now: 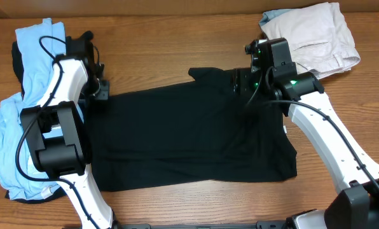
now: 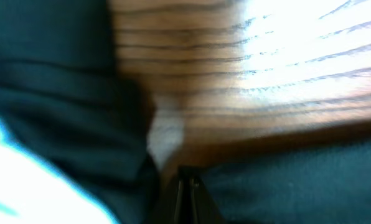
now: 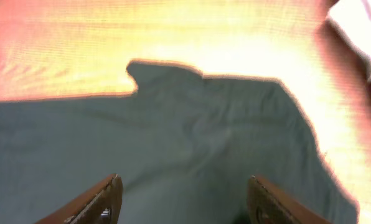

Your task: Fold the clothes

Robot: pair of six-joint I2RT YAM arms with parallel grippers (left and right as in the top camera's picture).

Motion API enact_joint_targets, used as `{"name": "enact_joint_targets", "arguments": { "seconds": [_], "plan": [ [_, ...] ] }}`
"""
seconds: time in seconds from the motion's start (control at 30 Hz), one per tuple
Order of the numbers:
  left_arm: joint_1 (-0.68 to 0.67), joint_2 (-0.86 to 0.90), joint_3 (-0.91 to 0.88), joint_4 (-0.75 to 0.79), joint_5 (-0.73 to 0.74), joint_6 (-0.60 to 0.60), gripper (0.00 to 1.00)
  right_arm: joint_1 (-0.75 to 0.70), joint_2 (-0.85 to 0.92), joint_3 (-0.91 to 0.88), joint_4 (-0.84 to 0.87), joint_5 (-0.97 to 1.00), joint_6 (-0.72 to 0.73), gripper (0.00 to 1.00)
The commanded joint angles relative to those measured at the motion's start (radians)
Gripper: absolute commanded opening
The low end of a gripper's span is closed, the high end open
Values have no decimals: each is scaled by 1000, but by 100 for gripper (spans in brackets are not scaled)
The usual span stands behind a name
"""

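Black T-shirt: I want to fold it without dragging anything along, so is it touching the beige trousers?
Apart. The right wrist view shows bare table between the black T-shirt and the beige trousers.

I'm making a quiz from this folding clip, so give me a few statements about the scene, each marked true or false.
1. The black T-shirt lies spread out on the table. True.
2. The left gripper is wide open. False: it is shut, at the T-shirt's edge.
3. The right gripper is open over the T-shirt. True.
4. The beige trousers lie next to the left gripper. False: they lie near the right gripper; the light blue shirt is next to the left one.
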Motion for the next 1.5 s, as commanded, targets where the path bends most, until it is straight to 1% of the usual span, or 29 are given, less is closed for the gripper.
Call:
{"name": "enact_joint_targets", "arguments": {
  "seconds": [0.0,0.07,0.17,0.2,0.33,0.43,0.5,0.67,0.83,0.87,0.9,0.93,1.0,1.1,1.17,1.2,1.3,1.33,1.4,1.47],
  "plan": [
    [5,2,125,-67,2,-77,4,-3,73,11,92,101,-2,66],
    [4,2,153,-98,3,-103,4,-3,143,11,175,129,-24,66],
    [4,2,154,-105,20,-103,4,-4,226,12,248,149,-36,68],
    [4,2,154,-108,27,-104,4,-6,251,12,267,151,-48,71],
    [4,2,154,-115,51,-104,4,-27,356,12,354,154,-54,75],
    [4,2,154,-120,62,-104,4,-53,424,12,412,152,-54,76],
    [4,2,154,-120,62,-104,4,-69,459,12,444,140,-64,78],
    [4,2,153,-110,61,-103,4,-83,528,12,499,111,-106,78],
    [4,2,153,-106,62,-103,4,-83,566,12,520,109,-113,78],
    [4,2,153,-106,62,-103,4,-83,566,12,522,108,-113,73],
    [4,2,153,-106,62,-103,4,-83,566,12,529,108,-113,54],
    [4,2,153,-107,62,-103,4,-81,566,12,536,108,-113,47],
    [4,2,153,-108,62,-103,4,-81,566,18,539,104,-112,36],
    [4,2,153,-108,62,-103,4,-81,566,43,507,96,-100,28],
    [4,2,153,-108,61,-103,4,-87,566,89,443,95,-76,25],
    [4,2,154,-108,60,-103,4,-90,564,120,401,89,-75,19],
    [4,2,162,-121,54,-105,4,-100,556,254,219,81,-75,9],
    [4,2,178,-150,53,-104,4,-105,550,314,134,72,-75,9],
    [4,2,204,-191,47,-107,4,-111,542,397,13,45,-75,9],
    [5,2,236,-232,45,-120,4,-116,531,489,-115,26,-75,5]
  ]
}}
